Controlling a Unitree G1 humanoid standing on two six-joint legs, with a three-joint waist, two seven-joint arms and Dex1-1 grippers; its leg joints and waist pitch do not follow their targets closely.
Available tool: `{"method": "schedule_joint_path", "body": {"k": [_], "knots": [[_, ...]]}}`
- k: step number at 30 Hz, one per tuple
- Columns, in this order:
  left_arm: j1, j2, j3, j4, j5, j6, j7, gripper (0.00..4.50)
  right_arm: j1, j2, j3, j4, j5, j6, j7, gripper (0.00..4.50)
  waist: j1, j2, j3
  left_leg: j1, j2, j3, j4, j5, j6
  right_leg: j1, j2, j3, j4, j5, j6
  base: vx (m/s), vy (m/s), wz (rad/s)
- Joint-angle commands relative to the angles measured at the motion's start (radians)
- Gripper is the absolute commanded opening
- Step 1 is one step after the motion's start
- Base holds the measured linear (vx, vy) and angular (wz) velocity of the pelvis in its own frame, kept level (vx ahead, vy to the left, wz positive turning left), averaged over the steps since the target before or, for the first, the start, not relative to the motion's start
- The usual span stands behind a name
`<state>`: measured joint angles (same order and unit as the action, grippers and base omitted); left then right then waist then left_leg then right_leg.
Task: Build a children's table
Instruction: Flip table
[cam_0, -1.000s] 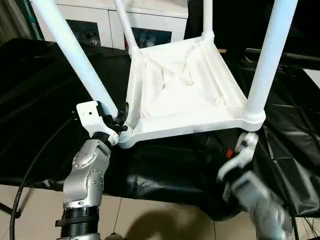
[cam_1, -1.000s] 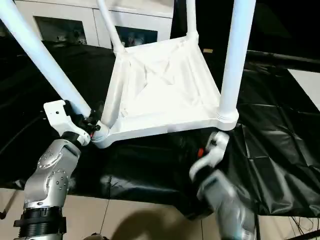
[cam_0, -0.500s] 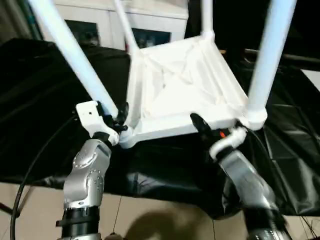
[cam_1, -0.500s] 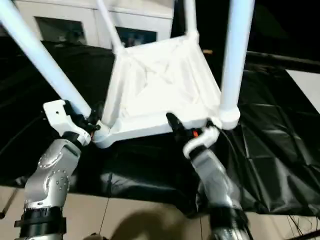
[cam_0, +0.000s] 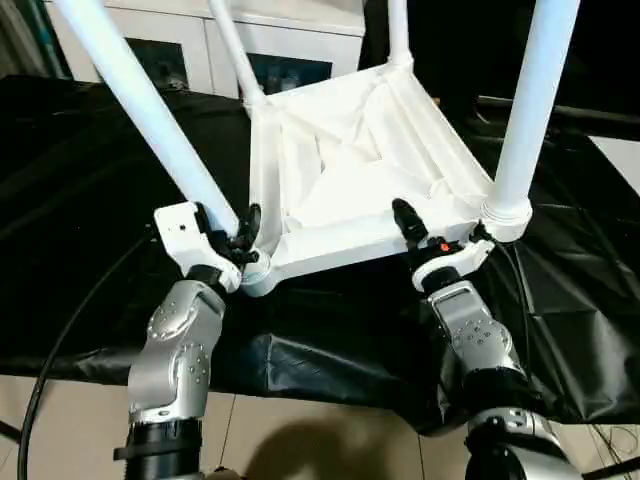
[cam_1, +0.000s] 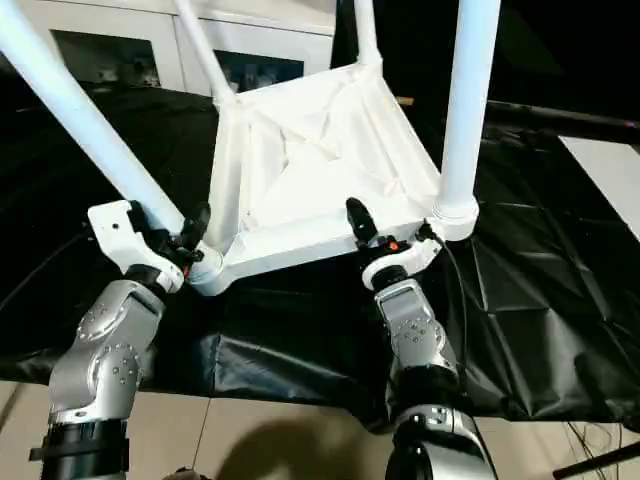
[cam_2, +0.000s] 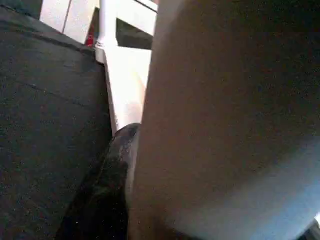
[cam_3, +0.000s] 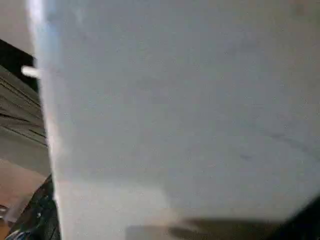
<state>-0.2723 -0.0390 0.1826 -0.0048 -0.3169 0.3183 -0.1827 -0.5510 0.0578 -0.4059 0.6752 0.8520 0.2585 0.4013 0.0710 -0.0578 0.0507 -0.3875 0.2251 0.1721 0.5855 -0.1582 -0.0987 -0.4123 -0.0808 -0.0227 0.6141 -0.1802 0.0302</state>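
The children's table (cam_0: 350, 170) lies upside down on the black-draped work table, its ribbed underside up and its white legs standing in the corner sockets. My left gripper (cam_0: 228, 222) is shut on the near-left leg (cam_0: 150, 110) just above its socket. One black finger (cam_2: 115, 165) lies against that leg in the left wrist view. My right gripper (cam_0: 440, 228) is open at the top's near rim, beside the near-right leg (cam_0: 525, 110). One of its fingers (cam_0: 405, 218) rests up over the rim. The white rim (cam_3: 175, 100) sits very close in the right wrist view.
The black cloth (cam_0: 90, 200) covers the work table down to its near edge, with tiled floor (cam_0: 330, 440) below. A white cabinet with glass doors (cam_0: 150, 50) stands behind. A black cable (cam_0: 60, 340) loops at the left of my left arm.
My right arm has moved left from the near-right corner to the near rim of the children's table. My left gripper has kept its hold on the leg.
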Motion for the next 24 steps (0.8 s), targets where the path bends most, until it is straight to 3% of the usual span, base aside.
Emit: {"method": "schedule_joint_path", "body": {"k": [1,13,14,16,18,21,24], "knots": [[0.015,-0.025,-0.025,-0.005,-0.061,0.04,-0.03,2.09,-0.033,-0.009,-0.015,0.033,0.004,-0.001,0.009,3.44,0.003,-0.008,-0.068,0.014,-0.005,0.017,-0.062,-0.187,0.023,0.042,-0.027,0.011,-0.067,-0.169,-0.141,0.0,0.0,0.0],[0.022,-0.019,-0.033,-0.017,-0.043,0.037,-0.026,2.09,-0.063,-0.032,-0.041,0.115,-0.026,-0.029,0.005,2.39,-0.004,-0.01,-0.069,0.011,-0.006,0.017,-0.061,-0.18,0.025,0.043,-0.027,0.011,-0.065,-0.168,-0.15,0.0,0.0,0.0],[0.022,-0.018,-0.033,-0.017,-0.039,0.036,-0.02,2.44,-0.064,-0.034,-0.042,0.118,-0.027,-0.03,0.006,2.17,-0.003,-0.011,-0.069,0.012,-0.006,0.018,-0.06,-0.183,0.026,0.042,-0.027,0.012,-0.066,-0.169,-0.151,0.0,0.0,0.0],[0.021,-0.018,-0.025,-0.018,-0.045,0.037,-0.016,2.79,-0.069,-0.04,-0.044,0.129,-0.036,-0.038,0.009,2.16,-0.004,-0.012,-0.07,0.012,-0.006,0.018,-0.061,-0.184,0.027,0.043,-0.028,0.012,-0.065,-0.173,-0.152,0.0,0.0,0.0],[0.02,-0.019,-0.014,-0.018,-0.053,0.037,-0.017,2.79,-0.074,-0.045,-0.046,0.136,-0.044,-0.045,0.013,2.13,-0.001,-0.011,-0.07,0.014,-0.006,0.02,-0.058,-0.182,0.023,0.04,-0.028,0.013,-0.064,-0.169,-0.165,0.0,0.0,0.0],[0.017,-0.022,0.023,-0.009,-0.068,0.022,0.0,3.21,-0.076,-0.056,-0.044,0.13,-0.054,-0.053,0.017,2.08,0.002,-0.012,-0.073,0.011,-0.006,0.02,-0.057,-0.157,0.036,0.043,-0.025,0.012,-0.059,-0.12,-0.172,0.0,0.0,0.0],[0.014,-0.019,0.053,-0.01,-0.07,-0.012,0.018,3.34,-0.074,-0.064,-0.039,0.124,-0.071,-0.069,0.016,2.08,0.003,-0.014,-0.072,0.01,-0.006,0.02,-0.057,-0.154,0.043,0.044,-0.026,0.012,-0.06,-0.123,-0.17,0.0,0.0,0.0]]}}
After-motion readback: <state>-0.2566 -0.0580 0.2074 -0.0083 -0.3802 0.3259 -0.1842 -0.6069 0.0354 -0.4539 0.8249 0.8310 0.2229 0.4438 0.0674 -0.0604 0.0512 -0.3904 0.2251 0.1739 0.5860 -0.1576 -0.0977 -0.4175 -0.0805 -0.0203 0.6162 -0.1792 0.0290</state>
